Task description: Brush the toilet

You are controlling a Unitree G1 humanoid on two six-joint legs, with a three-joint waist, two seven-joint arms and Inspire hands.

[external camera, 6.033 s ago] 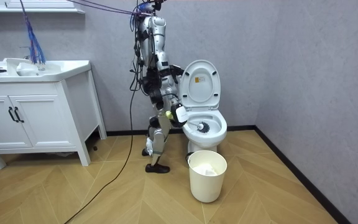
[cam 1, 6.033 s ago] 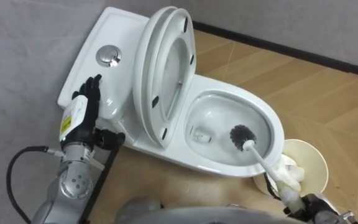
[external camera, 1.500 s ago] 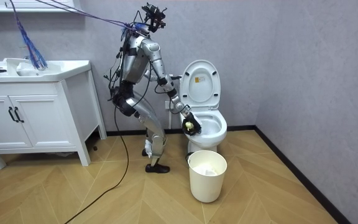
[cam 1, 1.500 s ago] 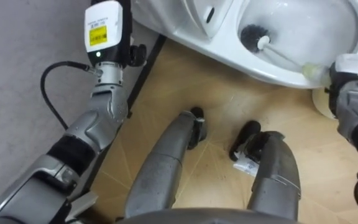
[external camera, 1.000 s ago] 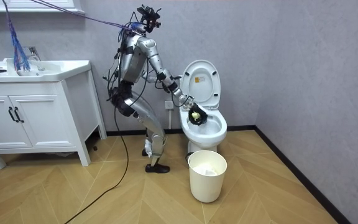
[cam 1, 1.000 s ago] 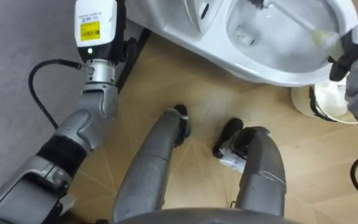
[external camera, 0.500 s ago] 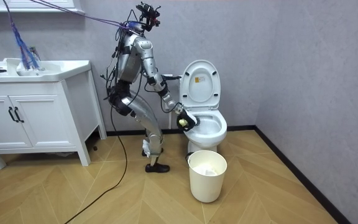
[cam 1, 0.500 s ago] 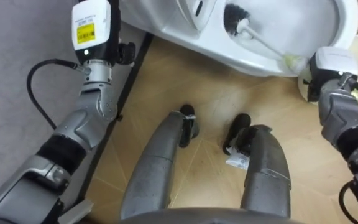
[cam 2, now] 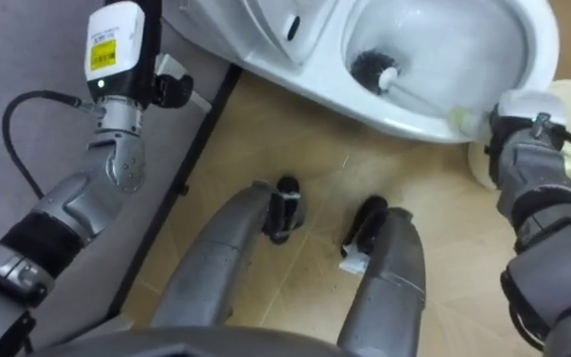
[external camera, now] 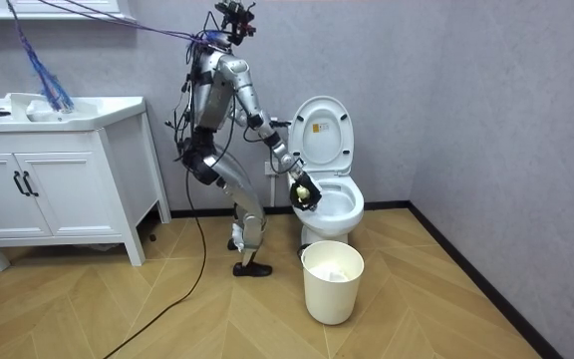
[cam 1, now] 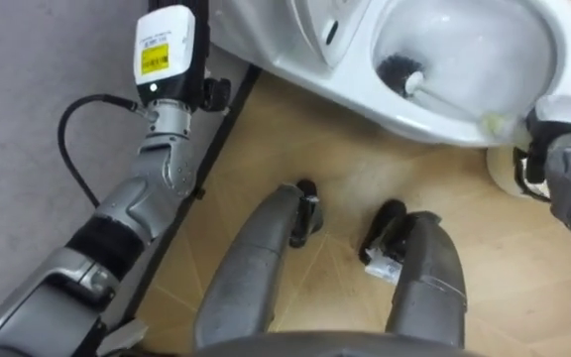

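The white toilet bowl (cam 1: 365, 94) lies at the top of the left eye view, its seat and lid (external camera: 323, 135) raised. A toilet brush with a black head (cam 1: 399, 71) rests inside the bowl, its white handle (cam 1: 454, 104) slanting over the near rim. My right hand (cam 1: 555, 149) is shut on the handle's end just outside that rim, and it appears in the room view as well (external camera: 304, 192). My left hand (cam 1: 167, 55) reaches up beside the toilet's left flank, its fingers cut off by the top edge.
A cream waste bin (external camera: 332, 282) stands on the wood floor in front of the toilet, close behind my right hand (cam 2: 523, 129). A grey wall runs on my left. A white vanity (external camera: 58, 170) stands further along that wall. I stand with knees bent, leaning forward.
The brush head has slid across the bowl as my right hand went back and forth at the rim. Six seconds ago I stood nearer the toilet and looked straight into the bowl.
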